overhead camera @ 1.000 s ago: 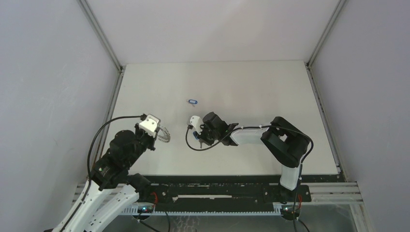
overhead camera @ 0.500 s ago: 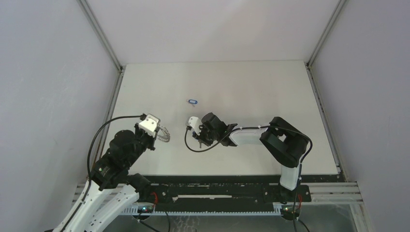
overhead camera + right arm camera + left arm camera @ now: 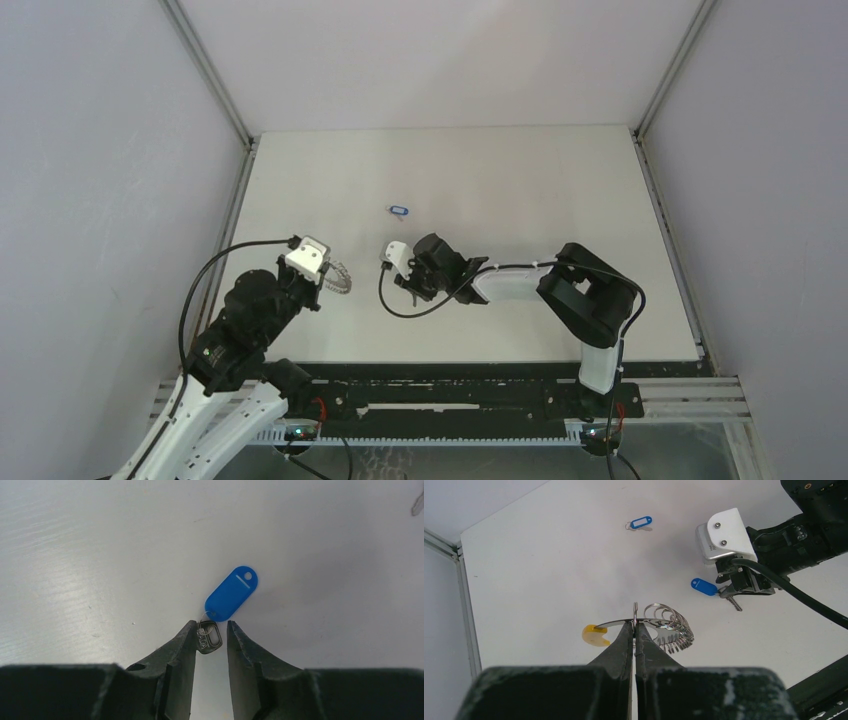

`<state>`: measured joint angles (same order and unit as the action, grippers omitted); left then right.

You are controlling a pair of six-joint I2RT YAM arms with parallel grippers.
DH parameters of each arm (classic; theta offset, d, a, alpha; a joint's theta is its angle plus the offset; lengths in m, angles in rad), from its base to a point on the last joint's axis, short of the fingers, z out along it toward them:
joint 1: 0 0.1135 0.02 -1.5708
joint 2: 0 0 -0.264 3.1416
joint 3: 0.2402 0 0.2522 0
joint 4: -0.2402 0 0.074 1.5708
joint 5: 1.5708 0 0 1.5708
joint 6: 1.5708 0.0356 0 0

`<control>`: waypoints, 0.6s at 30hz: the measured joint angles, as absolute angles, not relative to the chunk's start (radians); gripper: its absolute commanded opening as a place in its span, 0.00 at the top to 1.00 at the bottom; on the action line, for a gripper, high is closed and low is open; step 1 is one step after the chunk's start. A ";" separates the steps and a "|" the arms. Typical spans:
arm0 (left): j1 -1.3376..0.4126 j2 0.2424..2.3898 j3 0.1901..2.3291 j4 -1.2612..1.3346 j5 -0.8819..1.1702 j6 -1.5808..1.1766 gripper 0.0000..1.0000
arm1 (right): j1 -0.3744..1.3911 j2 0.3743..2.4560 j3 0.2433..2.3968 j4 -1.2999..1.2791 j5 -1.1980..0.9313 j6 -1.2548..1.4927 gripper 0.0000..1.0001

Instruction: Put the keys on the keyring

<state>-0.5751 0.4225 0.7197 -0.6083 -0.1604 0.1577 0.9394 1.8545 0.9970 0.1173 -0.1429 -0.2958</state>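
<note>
My left gripper [image 3: 634, 625] is shut on the keyring [image 3: 659, 624], a thin silvery loop seen edge-on with a yellow piece and a bunch of small rings, held above the table; it also shows in the top view [image 3: 341, 278]. My right gripper [image 3: 211, 624] is open and low over the table. Its jaws stand either side of the dark head of one key [image 3: 208, 640], which touches the left finger. That key's blue tag [image 3: 231, 593] lies just beyond the tips. The second key with its blue tag [image 3: 400, 210] lies further back, alone on the table, and shows in the left wrist view [image 3: 640, 523].
The white table [image 3: 520, 190] is walled on three sides by grey panels. A black cable [image 3: 400, 306] loops from the right wrist across the table between the two arms. A black rail [image 3: 450, 395] runs along the near edge.
My right gripper has crept a little sideways and up around the near key. The left arm with the keyring has not moved.
</note>
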 measured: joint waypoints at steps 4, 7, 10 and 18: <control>-0.574 0.422 0.720 -0.608 -0.156 0.158 1.00 | 0.942 1.855 1.012 0.117 -0.135 -0.301 0.74; -0.573 0.422 0.720 -0.608 -0.154 0.158 0.99 | 0.945 1.861 1.021 0.116 -0.132 -0.303 0.74; -0.572 0.422 0.720 -0.608 -0.154 0.157 1.00 | 0.945 1.871 1.024 0.113 -0.131 -0.305 0.75; -0.568 0.422 0.720 -0.608 -0.153 0.158 1.00 | 0.945 1.884 1.024 0.093 -0.121 -0.309 0.76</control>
